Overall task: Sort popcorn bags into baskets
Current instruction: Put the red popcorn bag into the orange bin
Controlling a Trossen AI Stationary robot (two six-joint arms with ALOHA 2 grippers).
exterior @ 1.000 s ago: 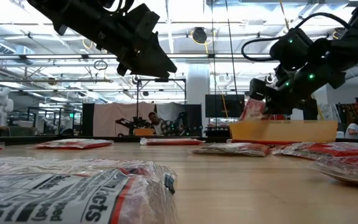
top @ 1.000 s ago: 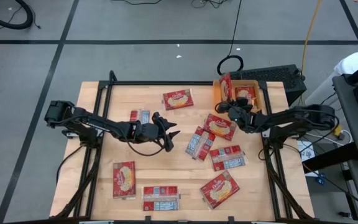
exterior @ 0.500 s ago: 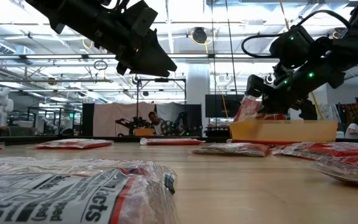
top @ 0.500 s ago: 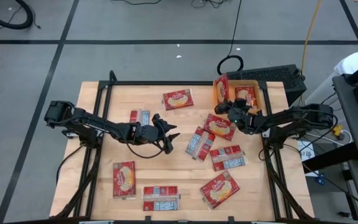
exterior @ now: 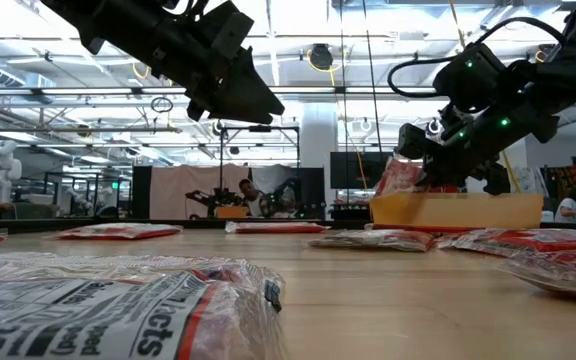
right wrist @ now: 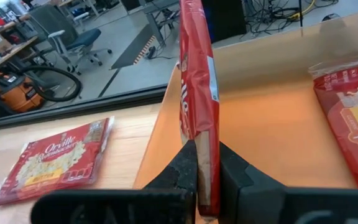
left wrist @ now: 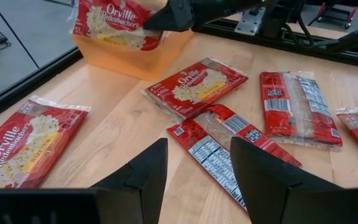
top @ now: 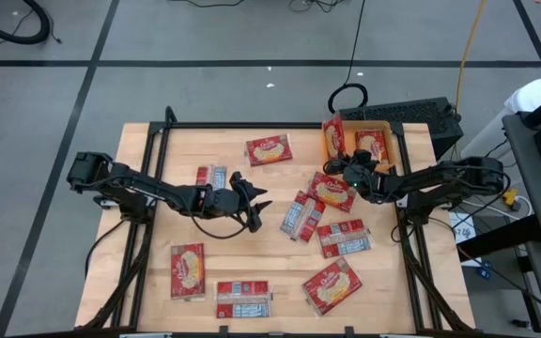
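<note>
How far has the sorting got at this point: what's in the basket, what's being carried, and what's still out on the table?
Done: one popcorn bag lies flat in the orange basket. In hand: the right gripper is shut on a held bag, standing it on edge at the basket's left side. Left: about nine loose bags lie scattered on the table; the left gripper hovers open over the middle, empty.

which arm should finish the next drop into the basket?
Right. Its gripper is shut on a popcorn bag held over the basket. The left gripper hangs open and empty at mid-table.
</note>
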